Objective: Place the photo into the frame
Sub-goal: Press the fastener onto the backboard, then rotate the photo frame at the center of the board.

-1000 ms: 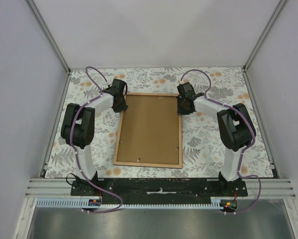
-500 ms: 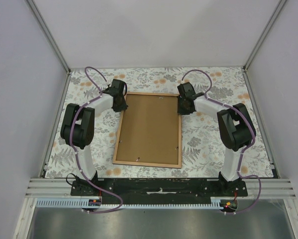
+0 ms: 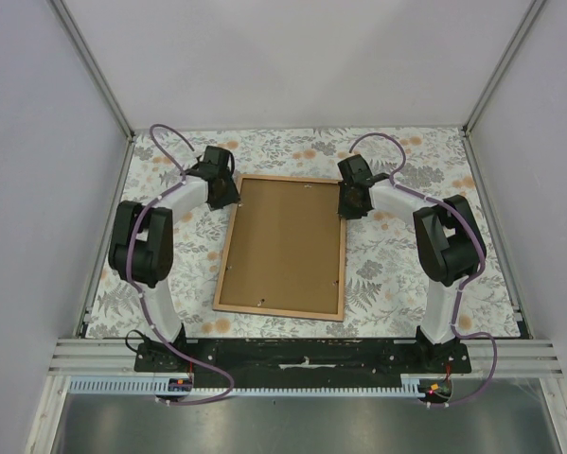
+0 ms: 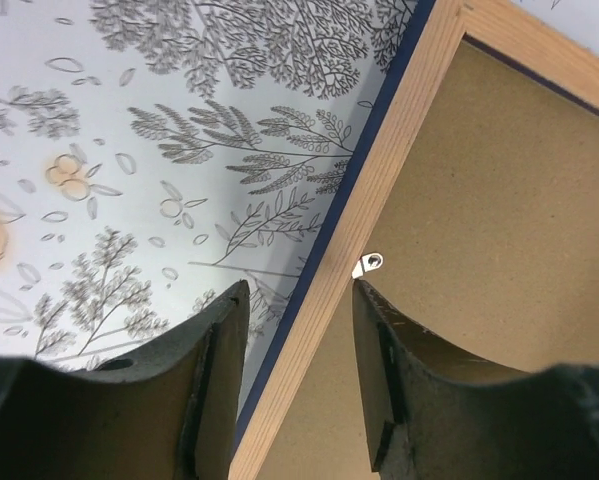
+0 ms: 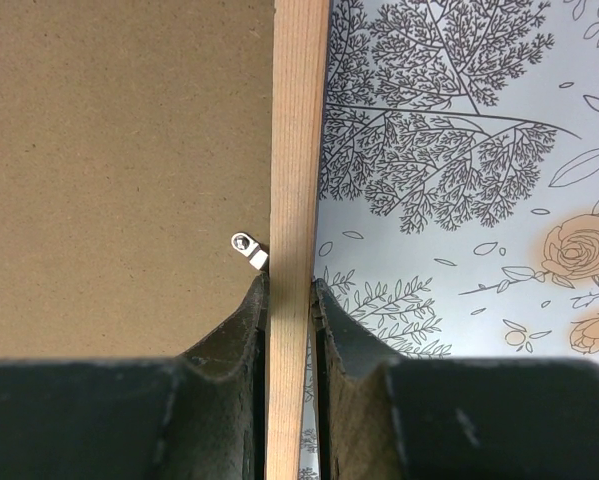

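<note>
The frame [image 3: 229,243] lies flat on the floral tablecloth with its light wood rim up, and a brown backing board [image 3: 285,244] fills it. My left gripper [image 3: 227,196] is at the far left rim. In the left wrist view it [image 4: 299,300] stands open astride the rim [image 4: 399,140], with gaps on both sides. My right gripper [image 3: 347,205] is at the far right rim. Seen from the right wrist, this gripper [image 5: 290,290] is shut on the wood rim [image 5: 299,120]. The photo is out of view.
Small metal turn clips [image 4: 369,264] [image 5: 247,248] sit on the board's edge by each gripper. The floral cloth [image 3: 397,265] covers the table. Grey walls enclose three sides, and a metal rail [image 3: 302,352] with the arm bases runs along the near edge.
My left gripper has opened and let go of the left rim, and the left arm has swung slightly outward. The right gripper stays clamped on the right rim.
</note>
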`<state>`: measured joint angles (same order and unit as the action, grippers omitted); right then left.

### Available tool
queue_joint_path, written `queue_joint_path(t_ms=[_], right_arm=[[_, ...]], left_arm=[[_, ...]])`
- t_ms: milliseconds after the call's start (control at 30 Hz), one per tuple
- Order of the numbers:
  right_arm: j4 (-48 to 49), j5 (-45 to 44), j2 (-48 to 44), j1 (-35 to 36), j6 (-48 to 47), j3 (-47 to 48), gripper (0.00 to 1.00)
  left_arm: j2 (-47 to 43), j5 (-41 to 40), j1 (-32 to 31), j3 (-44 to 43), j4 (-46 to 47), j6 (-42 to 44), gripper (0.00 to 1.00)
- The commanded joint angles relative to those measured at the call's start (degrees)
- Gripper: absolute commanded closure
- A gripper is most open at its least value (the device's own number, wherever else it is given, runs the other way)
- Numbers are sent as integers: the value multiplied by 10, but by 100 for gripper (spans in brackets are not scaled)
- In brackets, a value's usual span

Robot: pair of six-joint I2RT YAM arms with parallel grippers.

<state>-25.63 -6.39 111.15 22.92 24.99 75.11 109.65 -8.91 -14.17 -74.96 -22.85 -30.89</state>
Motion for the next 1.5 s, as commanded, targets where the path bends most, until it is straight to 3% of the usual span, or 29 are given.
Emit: queue_joint_path(t_ms=[0, 167, 267, 433, 633, 1033, 1467], right_arm=[[-84, -2, 16, -2, 6, -6, 96], [-84, -2, 9, -2, 13, -4, 85], [-85, -1, 5, -2, 19, 2, 68], [-87, 3, -5, -2, 26, 25, 42], [-92, 3, -28, -2, 27, 51, 27], [-104, 11, -75, -2, 40, 109, 19], [-116, 3, -87, -3, 36, 116, 17]], left_arm=[[-61, -28, 7, -20, -33, -46, 46], [-118, -106, -2, 7, -141, -180, 47], [-193, -139, -18, 84, -180, -290, 43], [-342, -140, -92, 226, -184, -430, 40], [-450, -108, -150, 336, -218, -514, 41], [-540, -59, -236, 393, -294, -593, 42], [-478, -40, -350, 407, -274, -672, 42]])
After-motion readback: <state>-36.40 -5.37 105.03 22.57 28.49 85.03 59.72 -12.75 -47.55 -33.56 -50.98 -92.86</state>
